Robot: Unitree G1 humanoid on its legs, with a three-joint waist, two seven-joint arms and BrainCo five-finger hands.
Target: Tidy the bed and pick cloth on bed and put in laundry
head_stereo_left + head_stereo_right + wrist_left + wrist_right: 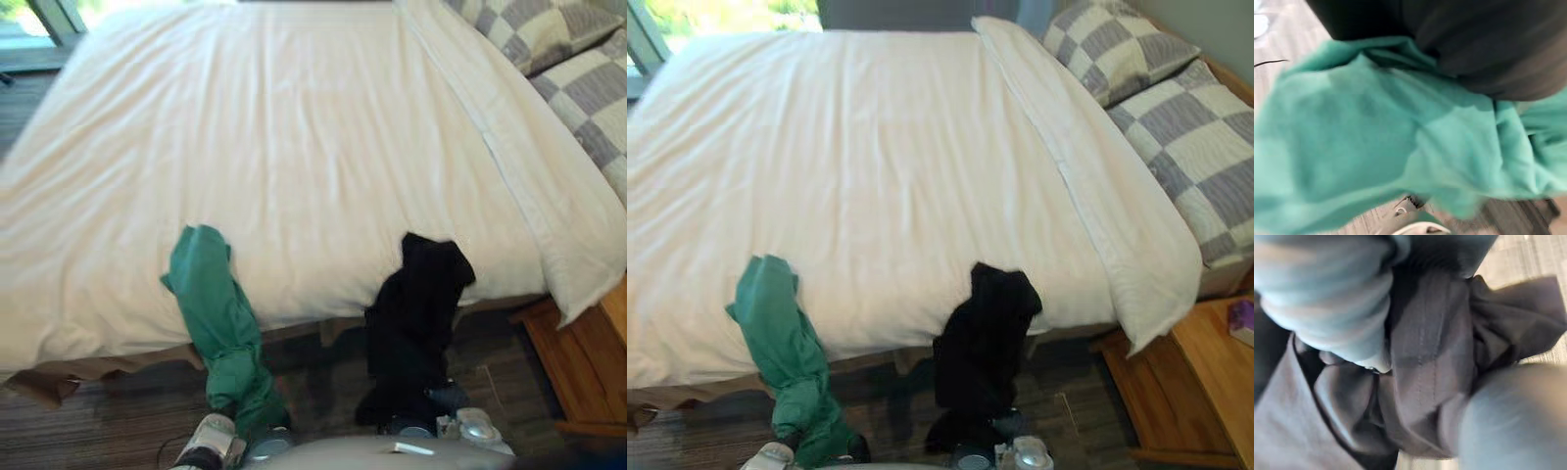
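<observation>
Pick-up step: right hand (pixel 1327 293) curls round crumpled black cloth (pixel 416 313), five o'clock; left hand (pixel 209 443) in rumpled green cloth (pixel 211 304), I cannot tell. Next, lift both.

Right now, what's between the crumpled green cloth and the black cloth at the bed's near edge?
Bare white duvet alone separates the crumpled green cloth from the black cloth, as both eye views show.

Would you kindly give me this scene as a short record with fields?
Bedding: white duvet spread flat, checked pillows at the head
Green cloth: draped over the duvet's near edge, reaching down to the left hand
Black cloth: draped over the same edge, gripped by the right hand
At right: wooden nightstand
</observation>
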